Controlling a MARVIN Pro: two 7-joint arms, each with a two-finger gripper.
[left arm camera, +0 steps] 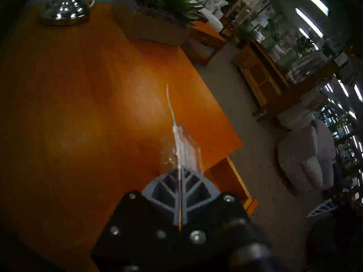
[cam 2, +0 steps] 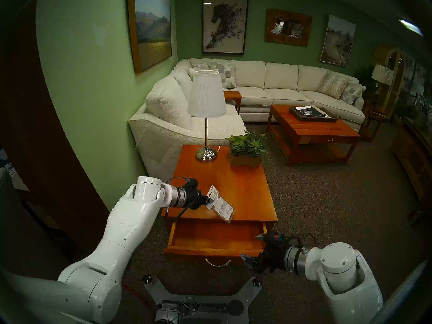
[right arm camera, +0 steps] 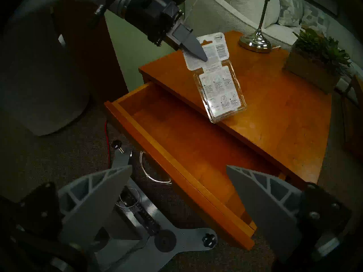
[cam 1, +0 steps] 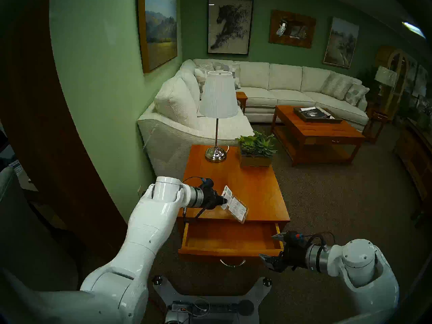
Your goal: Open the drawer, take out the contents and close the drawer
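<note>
Two tools are on my screens around the pulled-out drawer (cam 1: 231, 240): my left tool (cam 1: 225, 201) pinches the card end of the blister pack (cam 1: 236, 207), whose lower edge sits tilted on the table (cam 1: 252, 188) just behind the drawer; my right tool (cam 1: 271, 246) hangs spread wide at the drawer's right front corner, near its silver pull (cam 1: 232, 263).

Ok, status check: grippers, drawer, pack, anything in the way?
Left gripper shut on blister pack, lower edge at tabletop front. Right gripper open beside drawer, open, empty. Nothing blocking its front.
</note>
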